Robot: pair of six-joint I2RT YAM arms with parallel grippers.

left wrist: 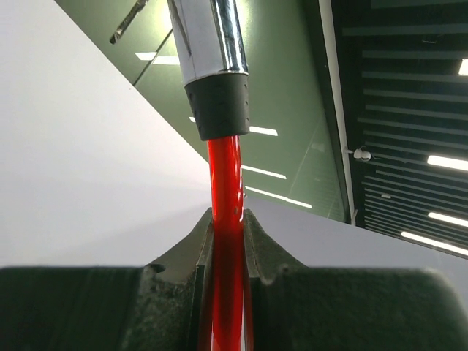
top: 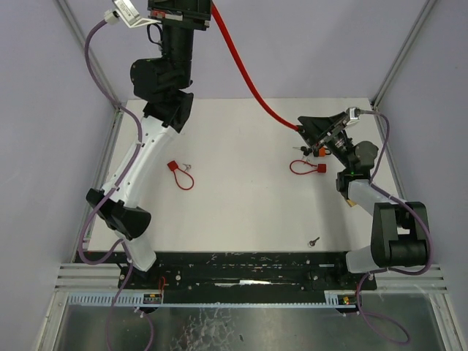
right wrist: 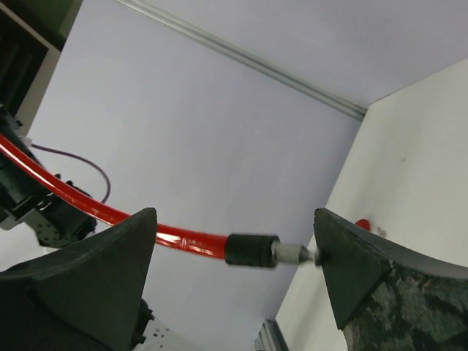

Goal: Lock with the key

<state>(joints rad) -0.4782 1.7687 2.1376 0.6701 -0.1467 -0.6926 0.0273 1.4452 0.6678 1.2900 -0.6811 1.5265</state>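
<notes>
1. Two claws worked one red cable (left wrist: pixel 225 183). The left claw (left wrist: pixel 228 219), raised high at the far left of the table (top: pixel 248 212), was clamped shut on it, the fingers pressed against both sides of the cable.
2. Just beyond that grip, the cable ran into a black collar (left wrist: pixel 223 106) and then a chrome sleeve (left wrist: pixel 208 36).
3. From the left claw the cable swept down and to the right, towards the right claw (right wrist: pixel 234 234) at the far right of the table.
4. The right claw stood wide open and held nothing. The cable's other end hung in the gap between its fingers (right wrist: pixel 95 270).
5. That end carried a second black collar (right wrist: pixel 251 250) and a short metal tip (right wrist: pixel 291 253). The tip reached the edge of the right-hand finger; whether it touched could not be told.
6. A small red padlock (top: pixel 320 167) with a thin red loop (top: pixel 300 168) lay on the table just near of the right claw.
7. A second red padlock (top: pixel 173 166) lay left of centre, beside the left arm.
8. The key (top: pixel 314 240) lay alone on the table towards the near right edge, well apart from both claws and both padlocks.
</notes>
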